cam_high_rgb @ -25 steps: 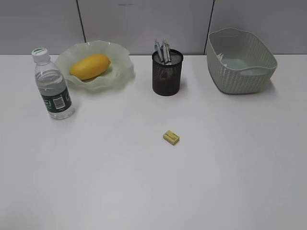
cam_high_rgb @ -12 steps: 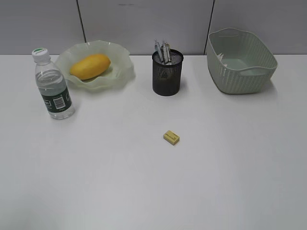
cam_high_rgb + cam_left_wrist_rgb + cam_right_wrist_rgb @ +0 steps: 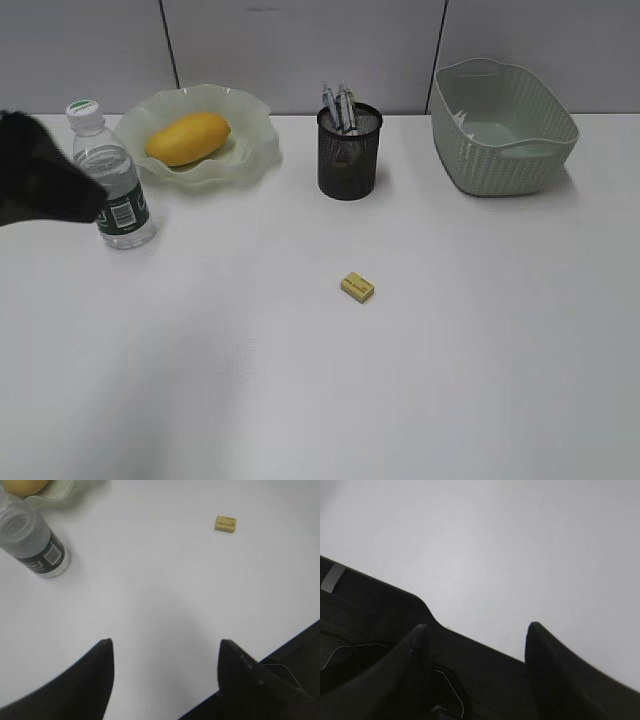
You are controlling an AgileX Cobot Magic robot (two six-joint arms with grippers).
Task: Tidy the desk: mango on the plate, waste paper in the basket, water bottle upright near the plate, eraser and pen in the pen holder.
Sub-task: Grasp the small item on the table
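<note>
With my left gripper (image 3: 165, 647) spread wide and empty, I should straddle the eraser (image 3: 226, 523) squarely on the bench (image 3: 320, 380) before pinching.

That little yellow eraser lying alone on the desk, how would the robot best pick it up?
Probably from straight above, with the fingers closing across the short width of the eraser. It lies flat and low on the desk, a small block with nothing beside it, so its two long edges are free to pinch.
</note>
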